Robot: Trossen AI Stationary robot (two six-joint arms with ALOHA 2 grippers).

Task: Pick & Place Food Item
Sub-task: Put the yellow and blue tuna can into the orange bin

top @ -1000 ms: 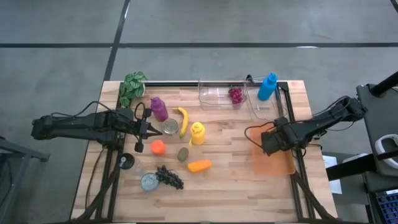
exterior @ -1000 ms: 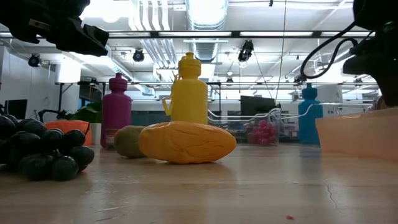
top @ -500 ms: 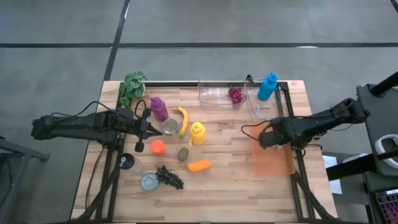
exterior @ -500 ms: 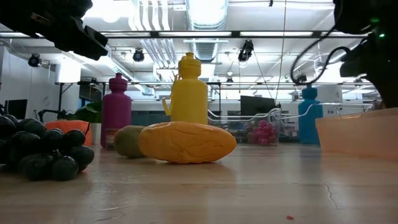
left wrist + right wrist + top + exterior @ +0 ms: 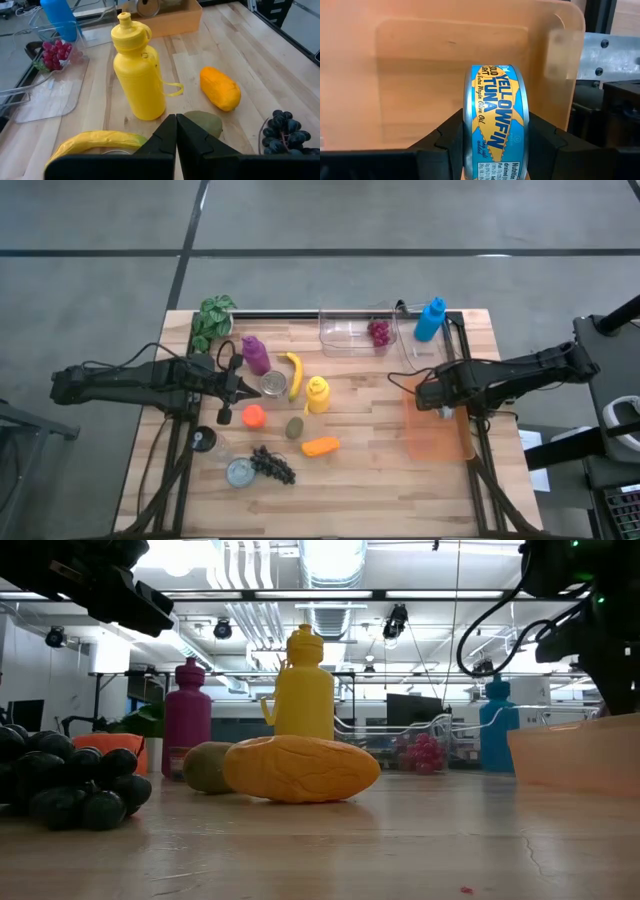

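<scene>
Wooden slats of the table (image 5: 360,480) carry an orange bin (image 5: 437,432) at the right edge, and over its far end the right gripper (image 5: 424,394) has been carried forward from a spot nearer the bin's middle, jaws clamped on a yellowfin tuna can (image 5: 494,125) held on edge. The can is thus judged not yet placed, with release into the bin likely next. The left gripper (image 5: 175,131) is kept pressed shut and empty above the table, short of the banana (image 5: 95,142), unmoved.

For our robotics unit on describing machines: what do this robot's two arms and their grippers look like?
Both arms are dark, near-black jointed limbs with loose black cables looping alongside them. The left gripper ends in two angular matte-black fingers tapering to a point. The right gripper has blocky black fingers with stepped, faceted inner faces. No markings or coloured parts show on either, apart from small green lights on the right arm.
</scene>
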